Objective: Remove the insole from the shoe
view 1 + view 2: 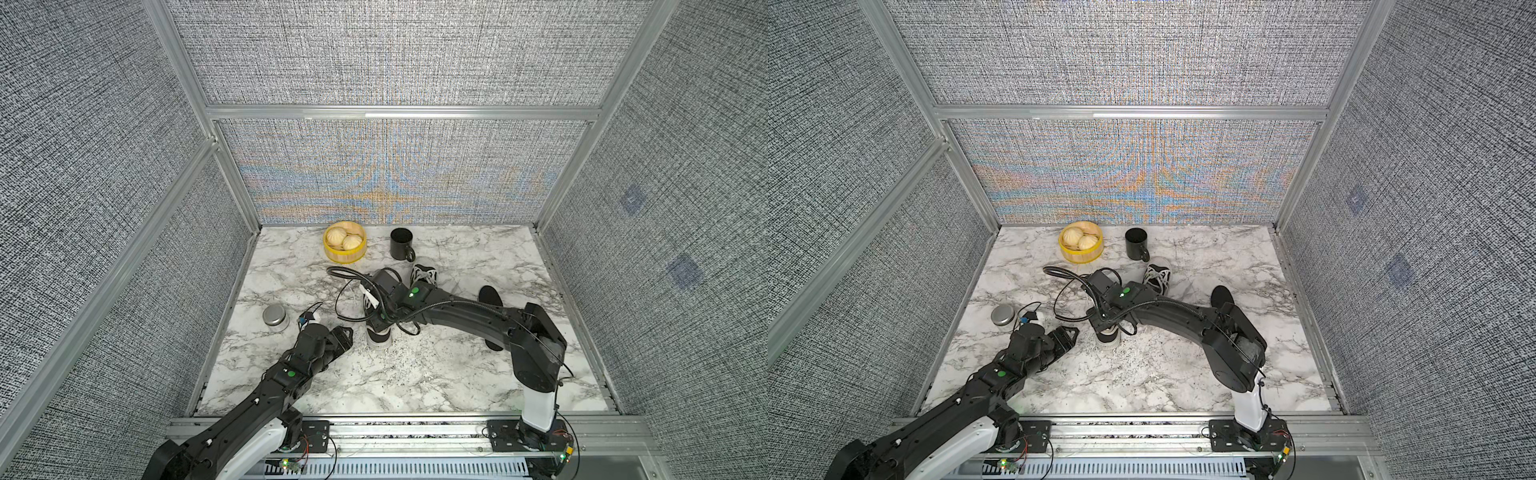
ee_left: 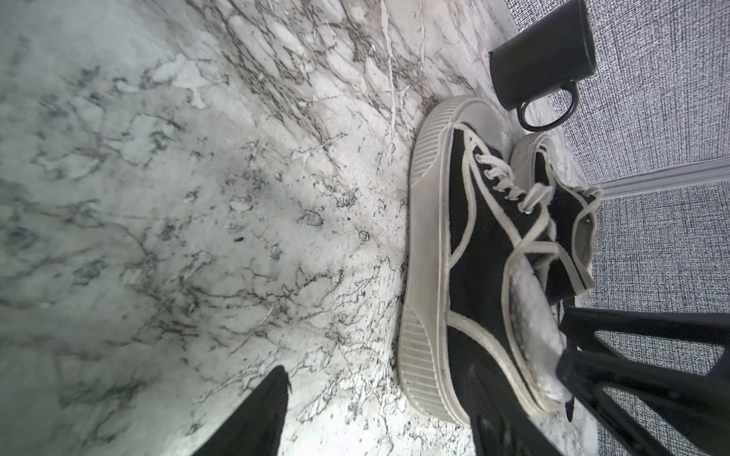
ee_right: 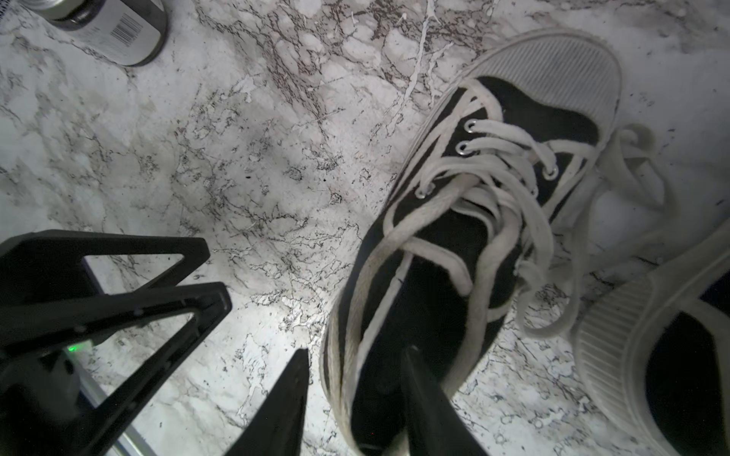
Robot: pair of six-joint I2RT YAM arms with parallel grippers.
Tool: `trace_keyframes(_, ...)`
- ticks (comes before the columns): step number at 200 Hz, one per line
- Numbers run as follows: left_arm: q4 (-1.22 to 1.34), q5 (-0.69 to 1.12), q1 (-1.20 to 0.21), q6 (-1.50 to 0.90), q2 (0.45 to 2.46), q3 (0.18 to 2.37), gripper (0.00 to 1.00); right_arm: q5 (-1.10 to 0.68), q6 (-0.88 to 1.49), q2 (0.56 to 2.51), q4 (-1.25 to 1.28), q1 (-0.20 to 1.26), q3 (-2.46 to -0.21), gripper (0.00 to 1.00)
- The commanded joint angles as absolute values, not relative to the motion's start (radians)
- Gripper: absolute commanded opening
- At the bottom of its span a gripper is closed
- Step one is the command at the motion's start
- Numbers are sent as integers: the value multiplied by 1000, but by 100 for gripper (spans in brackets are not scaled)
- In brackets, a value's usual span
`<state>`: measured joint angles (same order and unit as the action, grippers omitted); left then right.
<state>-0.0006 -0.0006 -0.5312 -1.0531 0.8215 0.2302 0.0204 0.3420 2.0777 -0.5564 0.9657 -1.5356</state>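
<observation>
left hand (image 1: 344,333) stood part-open, empty, beside shoe (image 2: 486,237) heel | right hand (image 3: 355,353) sat part-open, both fingers above shoe opening

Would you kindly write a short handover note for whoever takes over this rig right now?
Left tool: open and empty, beside the heel of the near black canvas sneaker with white laces.
Right tool: open, with both fingers above that sneaker's opening. It grips nothing.
Things: a second matching sneaker lies nearer the back wall. One flat black insole lies loose on the marble-patterned table.
Done: one insole is out.
Left: probably the near sneaker's insole, which is not clearly visible inside. Pinch it and pull it out.
</observation>
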Motion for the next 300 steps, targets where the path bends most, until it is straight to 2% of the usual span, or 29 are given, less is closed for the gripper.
trace_keyframes(1, 3, 6, -529, -1053, 820, 230, 72, 37, 336, 2090, -569, 968, -1537, 38)
trace_keyframes(30, 6, 10, -530, -1047, 822, 234, 72, 35, 340, 2107, -579, 971, -1536, 30)
trace_keyframes(67, 22, 68, -529, -998, 829, 243, 74, 12, 360, 2096, -580, 968, -1568, 8)
trace_keyframes(87, 72, 158, -530, -983, 860, 240, 79, -31, 384, 2091, -592, 957, -1611, 1)
trace_keyframes(135, 216, 290, -531, -965, 962, 257, 88, -190, 480, 2091, -549, 913, -1614, 0)
trace_keyframes(165, 247, 326, -533, -942, 1024, 269, 89, -232, 526, 2095, -518, 900, -1606, 0)
trace_keyframes(247, 130, 223, -533, -927, 1276, 366, 70, -380, 598, 2020, -472, 883, -1558, 0)
trace_keyframes(276, 112, 212, -533, -930, 1327, 383, 69, -445, 593, 1985, -528, 856, -1556, 0)
trace_keyframes(300, 118, 207, -532, -930, 1299, 386, 69, -431, 507, 1983, -652, 840, -1594, 0)
